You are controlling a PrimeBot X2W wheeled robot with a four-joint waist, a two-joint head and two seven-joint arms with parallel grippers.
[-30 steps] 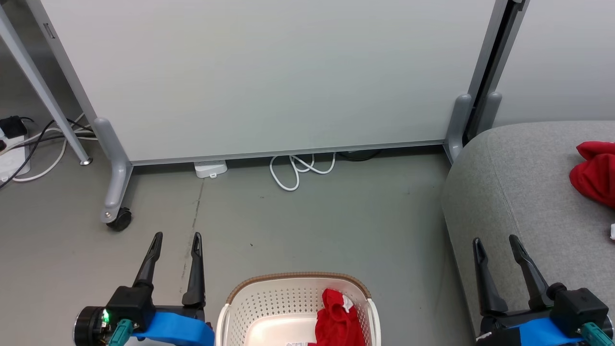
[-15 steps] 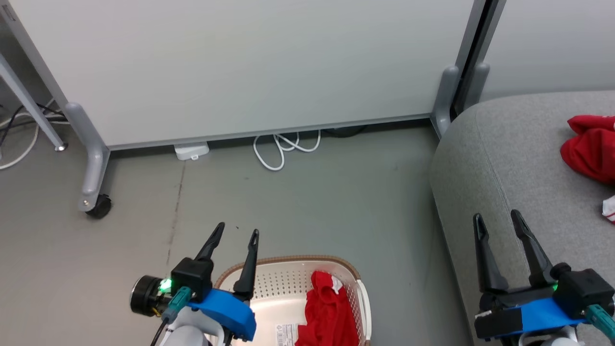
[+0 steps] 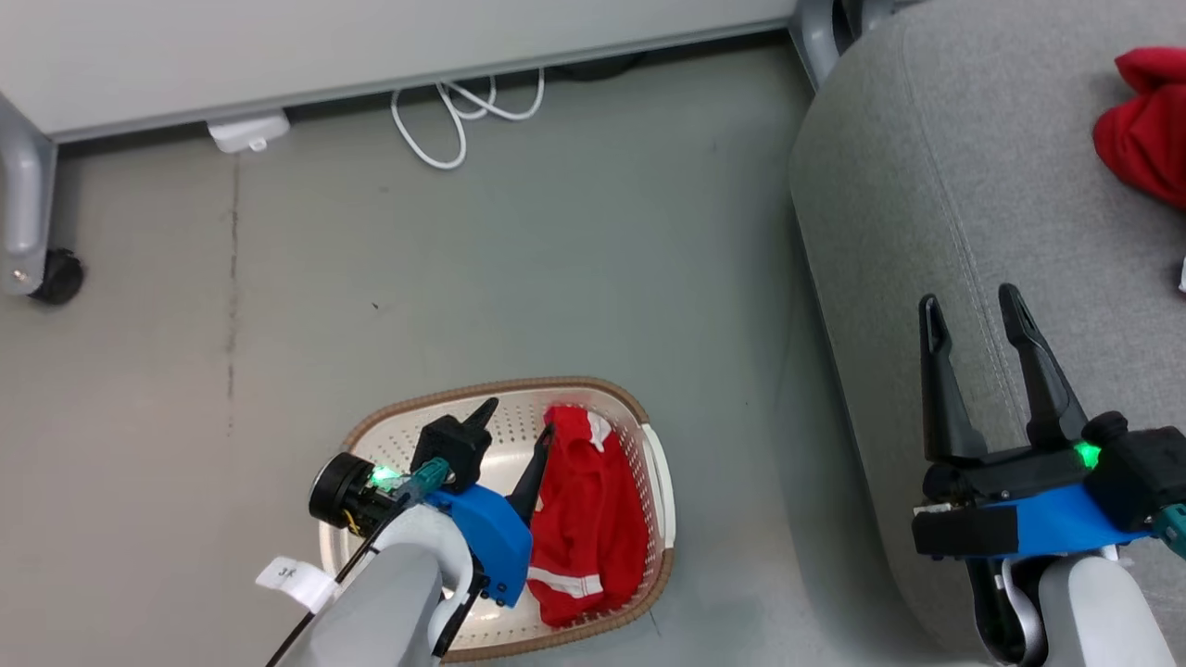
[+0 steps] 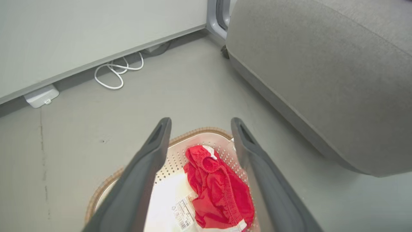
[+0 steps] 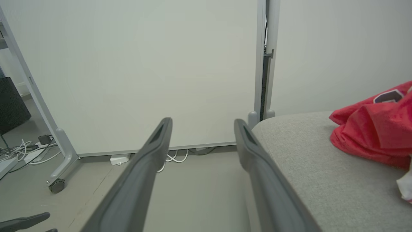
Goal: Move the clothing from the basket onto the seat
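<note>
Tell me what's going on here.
A two-armed robot is moving red clothing from a basket on the floor to the grey seat. The jersey already lies on the seat, and the shorts are in the basket. The left gripper is open over the basket, right beside the shorts, gripping nothing. The right gripper hangs open and empty over the seat's edge.

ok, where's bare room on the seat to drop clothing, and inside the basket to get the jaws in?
Seat: broad bare grey patch between its floor-side edge and the red jersey at the far right; crowded only by the jersey. Basket: left half bare, between the left wall and the red shorts heaped along the right wall.
</note>
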